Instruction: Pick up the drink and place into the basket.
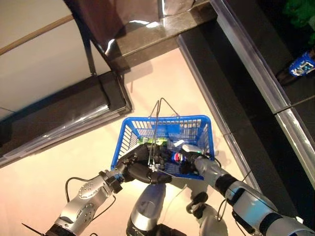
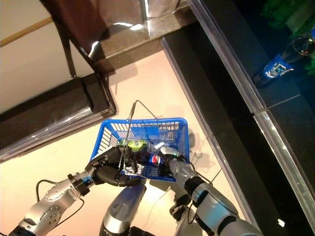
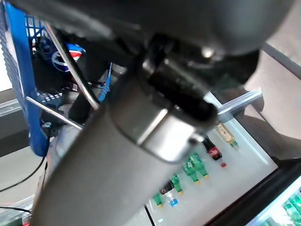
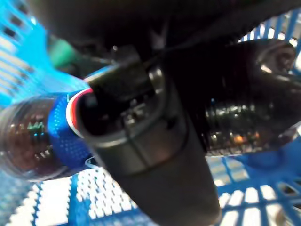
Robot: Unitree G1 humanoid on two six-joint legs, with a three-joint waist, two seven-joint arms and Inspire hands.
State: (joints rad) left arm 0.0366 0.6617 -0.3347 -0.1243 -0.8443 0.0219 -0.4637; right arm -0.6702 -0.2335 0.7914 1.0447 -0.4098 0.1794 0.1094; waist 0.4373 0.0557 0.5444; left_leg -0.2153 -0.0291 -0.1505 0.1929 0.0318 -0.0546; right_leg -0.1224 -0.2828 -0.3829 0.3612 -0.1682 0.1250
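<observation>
The blue basket [image 1: 129, 135] hangs in front of me over the pale floor. My left hand [image 1: 139, 167] is shut on its thin wire handles [image 1: 156, 127] at the near rim; the handles also show in the left wrist view [image 3: 70, 71]. My right hand [image 1: 193, 164] reaches inside the basket from the right and is shut on the drink [image 1: 178, 157], a dark cola bottle with a blue, red and white label. In the right wrist view the bottle [image 4: 44, 139] lies in the hand's curled fingers over the basket's blue mesh [image 4: 117, 197]. A green item [image 1: 149, 141] lies in the basket.
A dark glass-fronted shelf unit [image 1: 256, 73] runs along the right, with a blue-labelled bottle [image 1: 301, 65] inside. A dark low cabinet [image 1: 64, 113] stands at the left and a dark counter [image 1: 162, 29] at the back. The left wrist view shows shelved bottles [image 3: 197, 165].
</observation>
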